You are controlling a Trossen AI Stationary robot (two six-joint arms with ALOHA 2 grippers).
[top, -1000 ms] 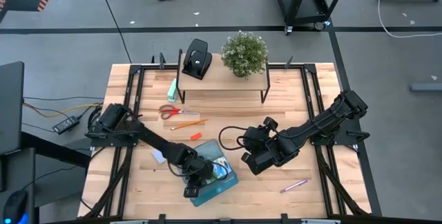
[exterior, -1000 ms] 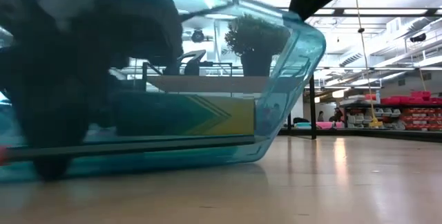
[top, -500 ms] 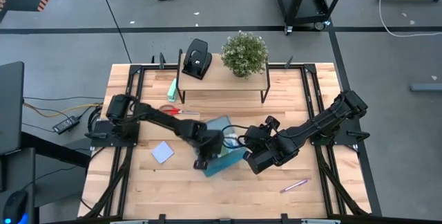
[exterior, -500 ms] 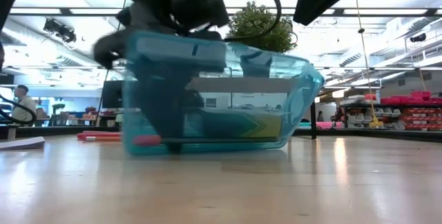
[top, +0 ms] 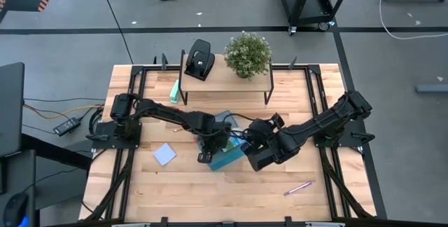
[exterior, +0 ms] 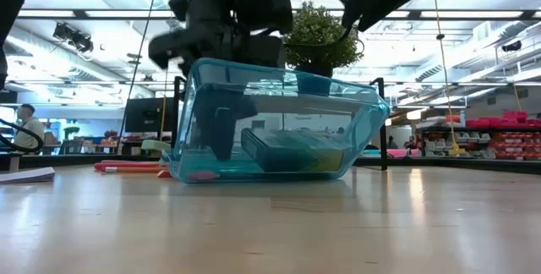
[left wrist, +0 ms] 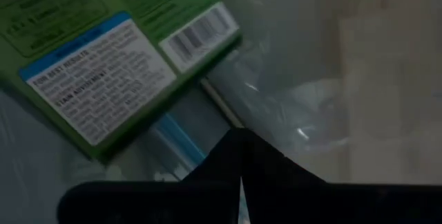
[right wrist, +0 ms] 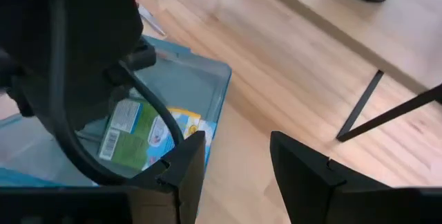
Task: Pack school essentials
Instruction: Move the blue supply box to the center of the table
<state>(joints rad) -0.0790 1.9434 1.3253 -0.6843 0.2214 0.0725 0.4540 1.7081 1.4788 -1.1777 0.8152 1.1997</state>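
Blue bin dragged toward the plant shelf by clenched left hand; right hand released alongside

Crayon box lies inside the bin — note pad to its left, pen right.

Four cameras are covering one wooden slatted table.
The high camera is looking straight down on everything; the low one is sitting at tabletop height, facing the room. Both wrist cameras are looking in from close range. All four are sharing the translucent turquoise plastic bin mid-table.
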